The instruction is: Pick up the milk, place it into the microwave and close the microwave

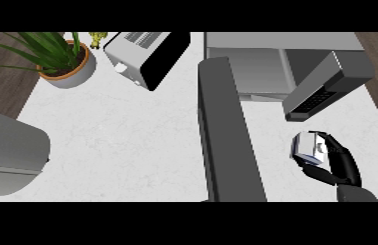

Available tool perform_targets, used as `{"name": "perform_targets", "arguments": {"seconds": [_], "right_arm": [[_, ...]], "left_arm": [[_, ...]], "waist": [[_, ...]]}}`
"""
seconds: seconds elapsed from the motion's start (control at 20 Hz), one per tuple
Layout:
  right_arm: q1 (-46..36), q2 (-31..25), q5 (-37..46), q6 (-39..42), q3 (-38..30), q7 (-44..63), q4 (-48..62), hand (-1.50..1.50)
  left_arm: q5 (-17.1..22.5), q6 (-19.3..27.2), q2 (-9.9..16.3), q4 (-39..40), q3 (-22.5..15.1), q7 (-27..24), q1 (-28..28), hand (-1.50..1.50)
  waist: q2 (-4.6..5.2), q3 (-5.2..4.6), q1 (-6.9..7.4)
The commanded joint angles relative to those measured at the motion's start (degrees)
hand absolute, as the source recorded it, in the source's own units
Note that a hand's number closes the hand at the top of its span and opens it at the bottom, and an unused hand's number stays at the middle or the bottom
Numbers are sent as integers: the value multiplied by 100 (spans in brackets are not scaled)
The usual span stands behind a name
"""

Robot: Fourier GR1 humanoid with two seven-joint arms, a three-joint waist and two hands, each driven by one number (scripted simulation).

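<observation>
The right hand (pixel 334 164) is curled round the milk (pixel 310 148) at the desk's (pixel 118 134) right edge, so the pick looks done, and next it must carry it forward into the microwave (pixel 251 71).

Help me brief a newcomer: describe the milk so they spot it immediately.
Find the open microwave at the counter's far right, its dark door swung out toward the viewer. Right of that door, the right hand curls round the milk, a small white-and-blue carton, the only thing held.
</observation>
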Motion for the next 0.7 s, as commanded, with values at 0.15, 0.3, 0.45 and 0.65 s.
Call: {"name": "perform_targets", "arguments": {"seconds": [0.15,0.3,0.45,0.65], "right_arm": [[-86,268,203,-378,132,-1183,12,150],[-269,269,90,-129,74,-1133,27,150],[-230,212,66,348,212,-1022,-159,150],[-718,731,190,-437,284,-831,28,150]], "left_arm": [[310,250,110,-487,164,452,-198,-150],[-75,230,-17,-136,-93,126,-118,-150],[228,83,21,-377,116,361,6,-150],[54,-140,-16,-8,-140,-147,164,-150]], "waist": [[19,19,-15],[14,14,-8],[-3,9,-39],[14,11,55]]}}
